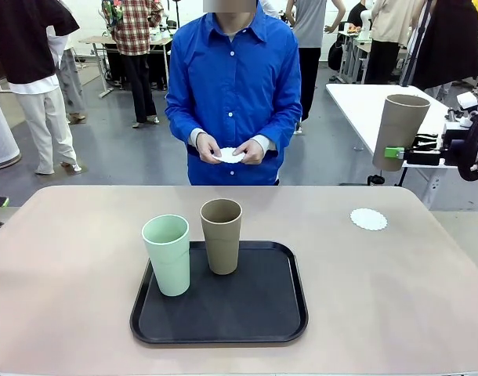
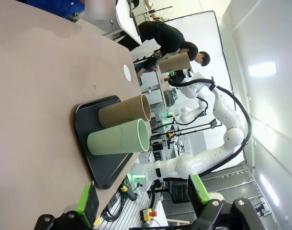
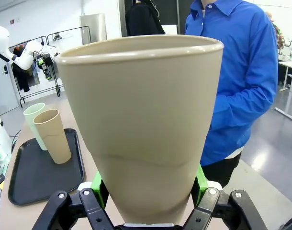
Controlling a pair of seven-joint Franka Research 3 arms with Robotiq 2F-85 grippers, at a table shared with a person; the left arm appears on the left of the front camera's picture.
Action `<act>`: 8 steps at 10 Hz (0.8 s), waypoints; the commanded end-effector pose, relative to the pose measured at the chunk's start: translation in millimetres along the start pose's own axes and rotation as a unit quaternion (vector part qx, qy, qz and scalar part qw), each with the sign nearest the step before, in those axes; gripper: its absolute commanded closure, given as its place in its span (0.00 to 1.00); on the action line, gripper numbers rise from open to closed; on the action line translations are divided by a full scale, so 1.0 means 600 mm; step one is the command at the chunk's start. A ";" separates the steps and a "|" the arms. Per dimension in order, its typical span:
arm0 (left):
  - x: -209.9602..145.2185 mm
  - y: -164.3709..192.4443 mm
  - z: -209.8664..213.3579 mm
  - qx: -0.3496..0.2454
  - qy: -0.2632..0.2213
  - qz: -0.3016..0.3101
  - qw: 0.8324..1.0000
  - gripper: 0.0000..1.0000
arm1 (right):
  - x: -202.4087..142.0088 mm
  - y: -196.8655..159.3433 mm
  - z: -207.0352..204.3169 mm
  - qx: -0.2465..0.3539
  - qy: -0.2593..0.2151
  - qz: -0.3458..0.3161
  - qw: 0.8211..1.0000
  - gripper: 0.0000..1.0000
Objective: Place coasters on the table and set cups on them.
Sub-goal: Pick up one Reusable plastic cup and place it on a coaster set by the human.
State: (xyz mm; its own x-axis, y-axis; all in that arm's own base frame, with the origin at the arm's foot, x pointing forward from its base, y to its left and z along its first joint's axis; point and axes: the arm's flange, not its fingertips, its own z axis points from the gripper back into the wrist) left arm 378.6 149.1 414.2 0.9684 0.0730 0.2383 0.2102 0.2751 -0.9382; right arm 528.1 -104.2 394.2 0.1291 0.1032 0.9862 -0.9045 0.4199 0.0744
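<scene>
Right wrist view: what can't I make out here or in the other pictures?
- Right wrist view: the held tan cup hides the table beneath it, including the laid coaster.
- Front view: doilies in the person's hands, too small to count.
- Front view: right gripper, far finger behind the cup; arm cut by the edge.

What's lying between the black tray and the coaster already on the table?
Nothing. The front view shows a bare stretch of table between the tray and the coaster.
</scene>
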 end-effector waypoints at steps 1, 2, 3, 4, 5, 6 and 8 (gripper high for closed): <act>-0.002 -0.002 0.002 -0.004 -0.001 -0.004 1.000 0.00 | 0.000 0.000 0.001 0.000 -0.001 0.001 1.000 0.19; -0.002 -0.002 0.002 -0.004 -0.001 -0.004 1.000 0.00 | 0.000 0.000 0.000 0.000 0.000 0.000 1.000 0.19; -0.002 -0.002 0.002 -0.004 -0.001 -0.004 1.000 0.00 | -0.024 -0.023 -0.006 0.014 0.007 0.004 1.000 0.19; -0.002 -0.002 0.002 -0.004 -0.001 -0.004 1.000 0.00 | -0.044 -0.041 -0.010 0.023 0.009 -0.001 1.000 0.19; -0.002 -0.002 0.002 -0.004 -0.001 -0.004 1.000 0.00 | -0.064 -0.053 -0.016 0.029 0.013 -0.004 0.999 0.19; -0.002 -0.002 0.002 -0.004 -0.001 -0.004 1.000 0.00 | -0.083 -0.065 -0.022 0.042 0.015 -0.002 0.999 0.19; -0.002 -0.002 0.002 -0.004 -0.001 -0.004 1.000 0.00 | -0.126 -0.084 -0.033 0.066 0.035 0.002 0.997 0.19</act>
State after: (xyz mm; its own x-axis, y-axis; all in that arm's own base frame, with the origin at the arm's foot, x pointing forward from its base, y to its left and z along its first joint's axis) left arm 378.5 149.1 414.2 0.9684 0.0730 0.2384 0.2102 0.2752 -0.9381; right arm 561.5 -109.6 314.8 0.1714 0.1418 0.9749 -0.9309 0.3472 0.1132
